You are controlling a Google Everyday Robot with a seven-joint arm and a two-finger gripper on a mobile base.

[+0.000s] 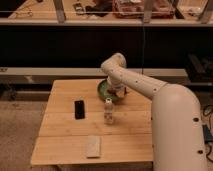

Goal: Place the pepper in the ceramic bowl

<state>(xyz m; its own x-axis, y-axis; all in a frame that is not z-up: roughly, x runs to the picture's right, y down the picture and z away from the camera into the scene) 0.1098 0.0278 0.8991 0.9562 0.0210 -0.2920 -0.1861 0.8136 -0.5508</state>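
Pepper is not to be made out anywhere on the wooden table (65, 130); the white robot arm (145, 87) reaches over the far side of the tabletop and covers the spot where it would have to lie. The ceramic bowl (103, 90), dark green, shows its left half, rim and inside, at the arm's left edge, the rest hidden behind the wrist. The gripper (116, 94) hangs directly over that bowl, low above it, at the far middle of the table. Its jaws stand closed, but whether on something cannot be told, since the wrist housing masks them.

Nearer the camera than the jaws and just to their left, a small clear bottle (108, 111) stands upright on the boards, close to the bowl but apart from it. Further left of the jaws lies a black flat slab (79, 109), flat on the table and well apart from the bottle. Towards the near edge, well away from the jaws, a pale rectangular block (93, 146) lies flat. Behind the table runs a dark counter front beneath a shelf (100, 20) bearing assorted goods too dim to name.
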